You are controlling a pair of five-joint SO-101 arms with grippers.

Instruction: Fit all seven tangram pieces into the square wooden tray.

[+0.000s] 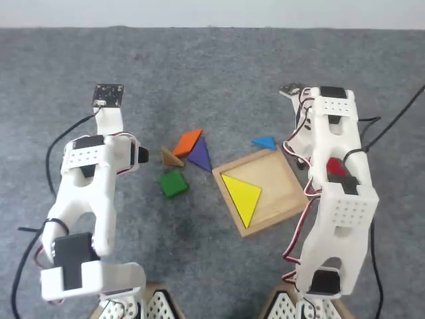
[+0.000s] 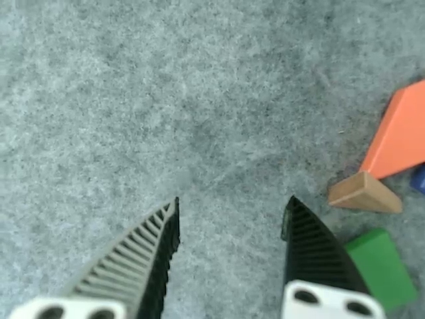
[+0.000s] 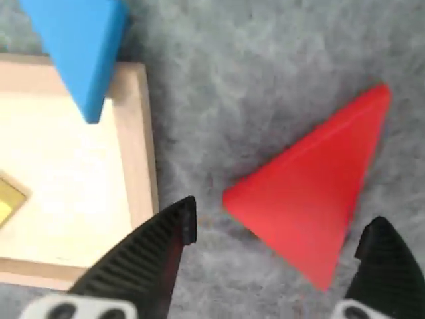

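The square wooden tray [image 1: 242, 161] sits turned cornerwise on the gray tabletop [image 1: 199, 80], a little right of centre. One piece lies inside it, the yellow triangle [image 1: 243, 194], against its left side. The blue triangle [image 1: 265, 142] rests at the tray's far corner, with one end over the rim. To the left of the tray four pieces are clustered. The orange piece [image 1: 187, 141] is farthest, with the purple triangle [image 1: 199, 155] touching it on the near right. The tan triangle [image 1: 171, 158] is just left of the purple one, and the green square [image 1: 173, 183] is nearest.

The red triangle [image 3: 312, 193] lies flat just right of the tray, under the right arm. The right claw [image 3: 284, 212] is spread wide above it, one finger on either side, grasping nothing. The left claw [image 2: 232, 203] is also released, poised over bare tabletop left of the cluster, with the tan triangle and green square near one finger.
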